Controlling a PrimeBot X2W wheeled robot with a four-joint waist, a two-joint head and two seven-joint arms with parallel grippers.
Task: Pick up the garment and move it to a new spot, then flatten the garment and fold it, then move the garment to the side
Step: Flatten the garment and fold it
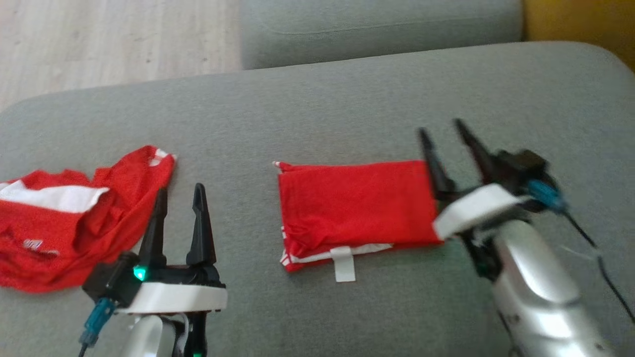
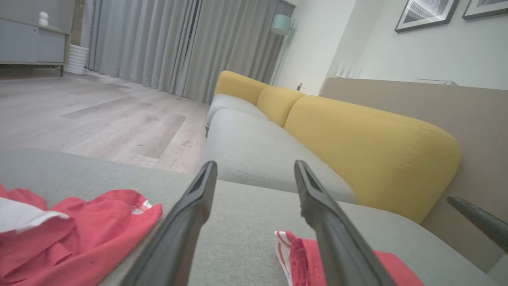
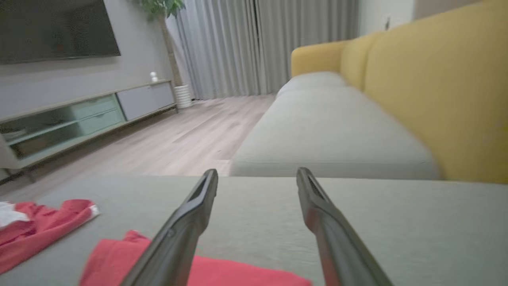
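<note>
A red garment lies folded into a neat rectangle on the grey sofa seat, with a white label at its near edge; it also shows as the red garment and the red garment in the wrist views. My right gripper hovers open at the fold's right edge, nothing between its fingers. My left gripper stands open and empty to the left of the fold, its fingers over bare cushion.
A second red and white garment lies crumpled at the seat's left end, close to my left gripper. Beyond the seat are another grey cushion, yellow backrests and wooden floor.
</note>
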